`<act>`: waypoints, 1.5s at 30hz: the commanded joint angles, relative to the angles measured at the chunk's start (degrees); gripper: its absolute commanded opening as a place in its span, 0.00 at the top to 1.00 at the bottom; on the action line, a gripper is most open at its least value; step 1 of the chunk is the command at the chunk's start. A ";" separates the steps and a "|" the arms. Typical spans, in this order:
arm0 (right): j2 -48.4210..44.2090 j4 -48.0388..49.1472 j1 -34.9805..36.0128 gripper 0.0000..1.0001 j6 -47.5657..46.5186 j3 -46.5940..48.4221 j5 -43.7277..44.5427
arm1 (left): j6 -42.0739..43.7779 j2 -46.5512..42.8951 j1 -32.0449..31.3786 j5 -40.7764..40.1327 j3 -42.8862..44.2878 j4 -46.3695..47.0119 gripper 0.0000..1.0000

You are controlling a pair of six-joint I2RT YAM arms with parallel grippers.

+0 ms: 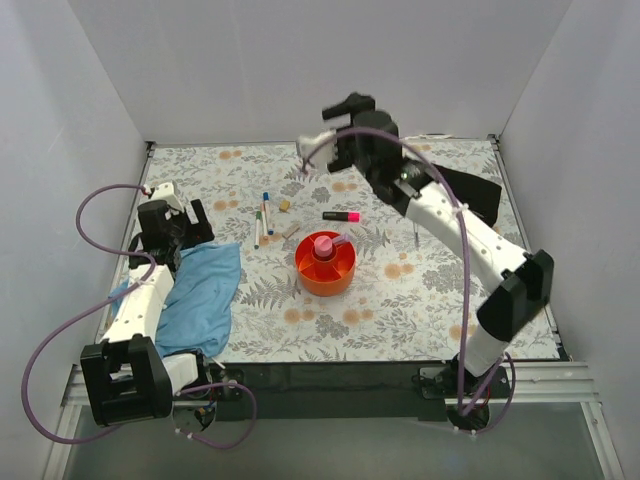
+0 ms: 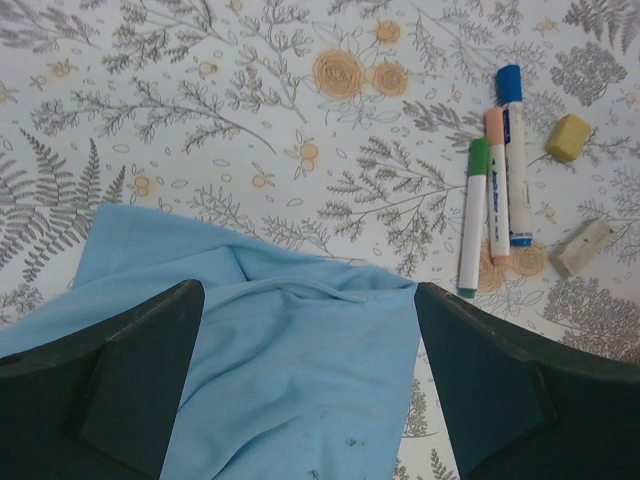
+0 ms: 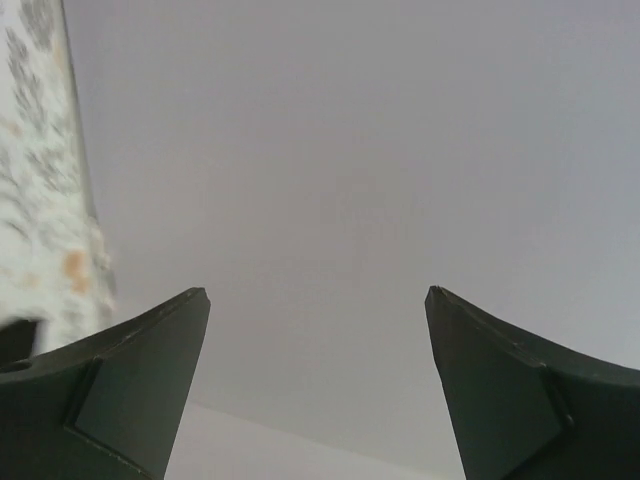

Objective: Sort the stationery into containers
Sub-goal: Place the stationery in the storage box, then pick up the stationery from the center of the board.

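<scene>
The orange organizer (image 1: 324, 268) stands mid-table with a pink piece (image 1: 323, 245) in its central cup. A pink-and-black highlighter (image 1: 341, 216) lies just behind it. Three pens (image 1: 262, 220) lie to the left of it, with green (image 2: 474, 215), peach (image 2: 495, 185) and blue (image 2: 514, 150) caps. Two tan blocks (image 2: 568, 137) (image 2: 583, 247) lie beside them. My left gripper (image 2: 308, 290) is open and empty, low over the blue cloth (image 2: 290, 370), to the left of the pens (image 1: 198, 222). My right gripper (image 1: 345, 105) is open and empty, raised high and facing the back wall (image 3: 317, 292).
The blue cloth (image 1: 205, 295) covers the table's left front. A black object (image 1: 470, 190) lies at the back right under the right arm. White walls enclose the floral table on three sides.
</scene>
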 commanded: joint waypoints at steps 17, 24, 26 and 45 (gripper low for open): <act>21.74 -45.06 -27.84 0.02 89.16 28.48 -43.98 | 31.17 55.47 -9.04 45.89 79.35 -29.14 0.26; 19.55 -44.97 -32.67 0.02 88.20 22.34 -43.72 | 63.86 67.95 -26.72 20.66 87.51 -39.31 0.26; 18.32 -44.62 -33.73 0.02 88.20 19.62 -44.59 | 63.56 65.02 -29.01 22.30 80.85 -32.78 0.26; 17.78 -44.88 -41.12 0.03 88.64 12.49 -53.12 | 55.88 74.68 -33.58 35.22 94.02 -33.45 0.30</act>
